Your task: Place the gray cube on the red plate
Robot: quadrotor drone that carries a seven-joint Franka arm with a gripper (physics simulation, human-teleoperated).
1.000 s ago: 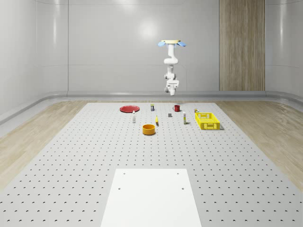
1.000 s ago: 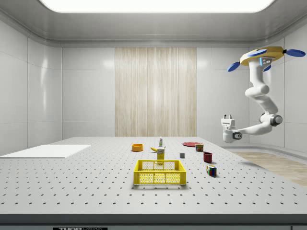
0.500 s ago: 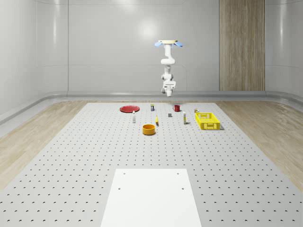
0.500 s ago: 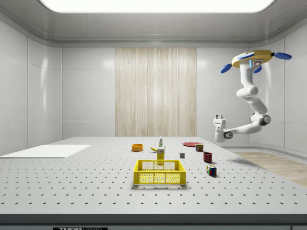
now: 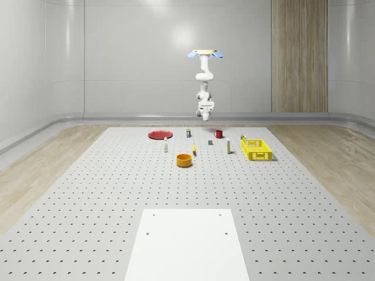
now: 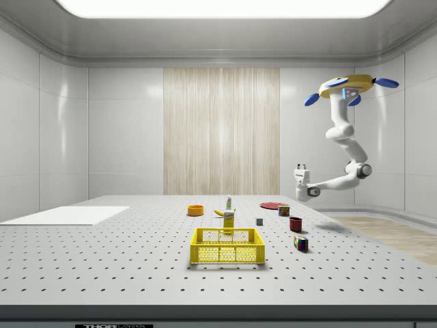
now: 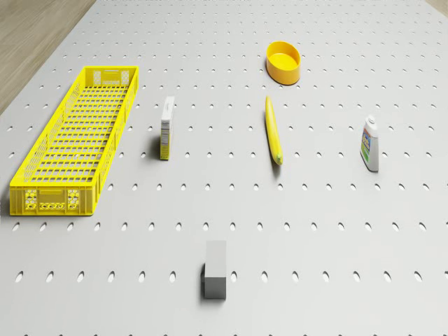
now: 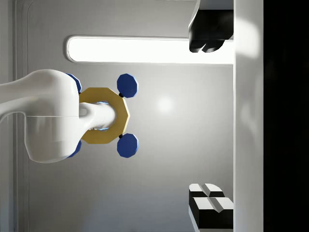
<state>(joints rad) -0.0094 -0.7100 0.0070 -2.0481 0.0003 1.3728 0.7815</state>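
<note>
The drone [image 6: 346,85] hovers high above the far end of the perforated worktop [image 5: 117,193], near the side view's right edge. Its white arm [image 6: 341,147] hangs down, bends at an elbow and reaches back toward the side view's left, so that the claw [image 6: 299,166] points upward, well above the objects and holding nothing. In the wrist view the claw's two fingers [image 8: 210,205] stand wide apart, one at each edge of the frame, with the drone's underside and blue rotors between them against the ceiling light; the claw is open.

The gray cube [image 7: 215,270] rests on the worktop, apart from all other objects; in the side view it [image 6: 259,221] sits between the carton and the dark red mug [image 6: 295,224]. The red plate [image 5: 159,134] lies flat at the far end of the worktop, toward the whole-scene view's left, well apart from the cube.

Other items on the worktop: a long yellow crate [image 7: 77,136]; a small upright carton [image 7: 166,128] just beside it; a yellow banana lying flat; an orange bowl [image 7: 283,61]; a small white bottle [image 7: 369,143]; a multicoloured cube [image 6: 300,242]; and a white rectangular sheet [image 5: 186,243] at the near end.
</note>
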